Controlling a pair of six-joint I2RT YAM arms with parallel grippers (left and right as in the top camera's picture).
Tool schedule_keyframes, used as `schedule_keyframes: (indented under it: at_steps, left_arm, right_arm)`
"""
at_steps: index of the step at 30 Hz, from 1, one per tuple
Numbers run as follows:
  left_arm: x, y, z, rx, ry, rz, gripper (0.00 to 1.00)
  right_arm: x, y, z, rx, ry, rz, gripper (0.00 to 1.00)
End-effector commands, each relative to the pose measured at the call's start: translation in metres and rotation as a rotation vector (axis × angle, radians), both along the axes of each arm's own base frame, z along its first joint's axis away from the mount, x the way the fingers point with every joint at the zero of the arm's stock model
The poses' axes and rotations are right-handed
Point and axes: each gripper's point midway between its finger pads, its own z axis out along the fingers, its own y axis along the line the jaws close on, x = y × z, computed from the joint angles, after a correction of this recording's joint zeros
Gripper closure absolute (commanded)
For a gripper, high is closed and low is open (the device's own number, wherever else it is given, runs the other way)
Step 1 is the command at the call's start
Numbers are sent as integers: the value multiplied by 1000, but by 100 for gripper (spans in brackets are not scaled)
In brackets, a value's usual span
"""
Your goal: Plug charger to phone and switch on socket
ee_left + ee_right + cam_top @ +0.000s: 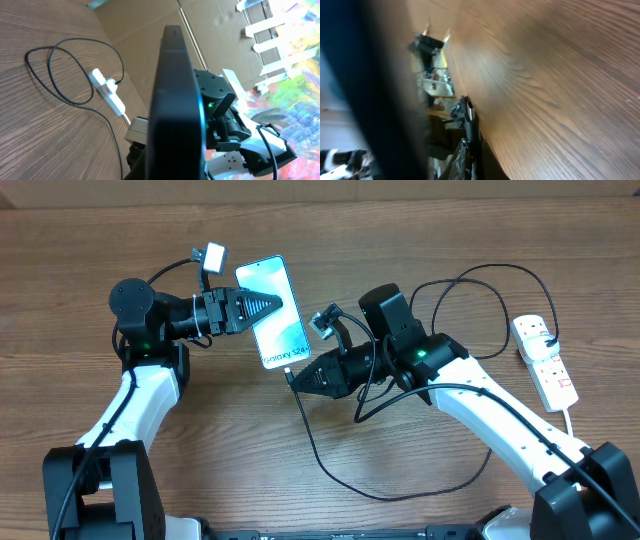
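left tool [276, 305]: clamped on slim black-edged blue-screen smartphone [277, 332] | right tool [296, 378]: clamped on thin black charger cable [305, 423], plug end at smartphone's bottom edge

Lab: wooden table [250, 460], cardboard walls [145, 30]

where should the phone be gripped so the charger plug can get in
Pinch the phone across its flat faces, midway along a long edge, coming from the left as the left end effector does now. It is slim and flat, and this leaves its lower short edge clear for the charger plug in the right end effector.
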Motion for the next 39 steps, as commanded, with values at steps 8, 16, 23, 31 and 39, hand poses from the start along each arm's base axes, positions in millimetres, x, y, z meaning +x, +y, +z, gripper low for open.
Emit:
schedule_keyframes:
  at_steps: [8,16,23,31,39]
  left_arm:
    - [0,1,7,8,-60,-1,96]
    - [0,1,7,8,-60,-1,96]
    - [2,1,7,7,-60,8,95]
    - [4,2,8,5,-61,20,96]
    - [3,2,8,5,-60,17,96]
  right_arm:
    - [3,-9,31,6,-142,-52,96]
    - [3,-9,34,11,-147,-52,96]
    - [0,-10,31,-3,-125,-50,96]
    - [-6,-10,28,-15,-103,-40,96]
    - [-7,-6,31,-2,-122,-28,96]
